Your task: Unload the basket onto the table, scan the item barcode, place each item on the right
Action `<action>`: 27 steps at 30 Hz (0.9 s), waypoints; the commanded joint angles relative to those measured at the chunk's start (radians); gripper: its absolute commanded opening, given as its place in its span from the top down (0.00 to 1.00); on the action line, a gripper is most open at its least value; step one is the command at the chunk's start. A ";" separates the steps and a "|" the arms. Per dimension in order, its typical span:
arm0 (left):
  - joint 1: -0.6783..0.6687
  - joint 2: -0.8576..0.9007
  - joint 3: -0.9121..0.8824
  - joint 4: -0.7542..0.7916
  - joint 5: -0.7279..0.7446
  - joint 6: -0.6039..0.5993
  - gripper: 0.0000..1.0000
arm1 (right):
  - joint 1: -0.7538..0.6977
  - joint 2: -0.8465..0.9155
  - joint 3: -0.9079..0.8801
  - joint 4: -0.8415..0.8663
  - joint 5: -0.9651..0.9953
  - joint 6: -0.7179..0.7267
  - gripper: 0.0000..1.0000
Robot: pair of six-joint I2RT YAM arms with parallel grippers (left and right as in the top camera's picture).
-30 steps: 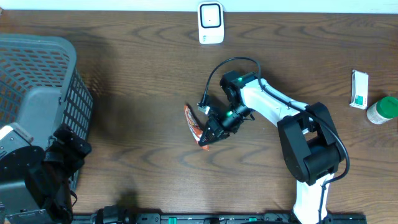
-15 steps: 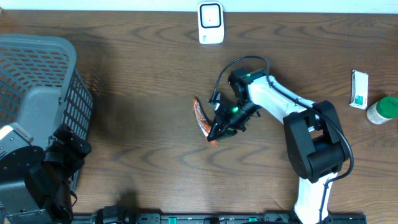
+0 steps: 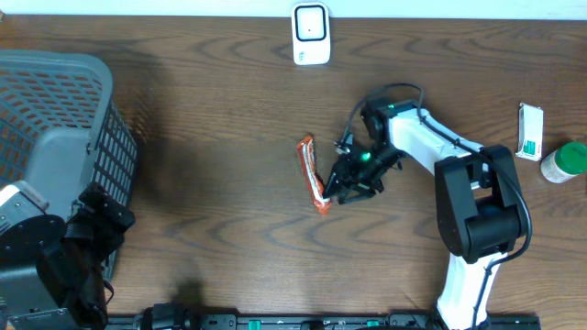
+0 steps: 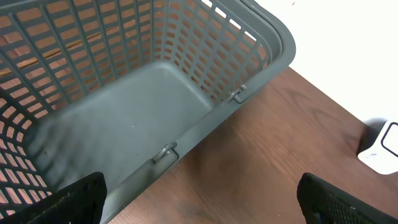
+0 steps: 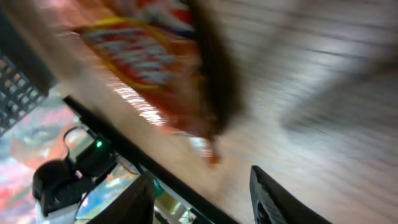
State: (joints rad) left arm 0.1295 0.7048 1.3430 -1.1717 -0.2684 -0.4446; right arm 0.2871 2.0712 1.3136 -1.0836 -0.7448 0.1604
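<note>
The item is an orange snack packet [image 3: 313,174] lying on the wooden table just left of my right gripper [image 3: 341,190]. In the right wrist view the packet [image 5: 155,68] is blurred and sits ahead of the right gripper [image 5: 202,202], whose jaws stand apart with only table between them. No barcode can be made out. A white scanner [image 3: 311,34] stands at the far edge of the table, also seen as the scanner [image 4: 382,149] in the left wrist view. My left gripper [image 4: 199,205] is open and empty beside the basket at the lower left.
A grey mesh basket [image 3: 55,119] fills the left side, its rim [image 4: 273,37] close to the left wrist camera. A small white box [image 3: 530,131] and a green-capped bottle [image 3: 564,162] stand at the right edge.
The right gripper carried the packet to the right across the table, then its jaws opened and the packet came to rest on the wood. The left arm has stayed still.
</note>
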 commanded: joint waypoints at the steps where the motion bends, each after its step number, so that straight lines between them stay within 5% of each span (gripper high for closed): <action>1: 0.005 -0.001 0.002 -0.002 -0.014 0.005 0.02 | -0.026 0.003 -0.032 0.002 0.119 0.049 0.62; 10: 0.005 -0.001 0.002 -0.002 -0.014 0.005 0.02 | -0.018 -0.005 0.058 0.002 0.246 0.037 0.55; 11: 0.005 -0.001 0.002 -0.002 -0.014 0.005 0.02 | -0.017 -0.005 0.071 0.000 0.243 0.023 0.46; 13: 0.005 -0.001 0.002 -0.002 -0.014 0.005 0.02 | -0.011 -0.005 0.091 0.002 0.238 -0.014 0.01; 27: 0.005 -0.001 0.002 -0.002 -0.014 0.005 0.02 | 0.113 -0.005 0.092 0.132 0.232 -0.090 0.01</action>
State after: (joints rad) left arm 0.1295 0.7048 1.3430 -1.1713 -0.2684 -0.4446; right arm 0.3542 2.0651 1.4036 -0.9775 -0.5232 0.0956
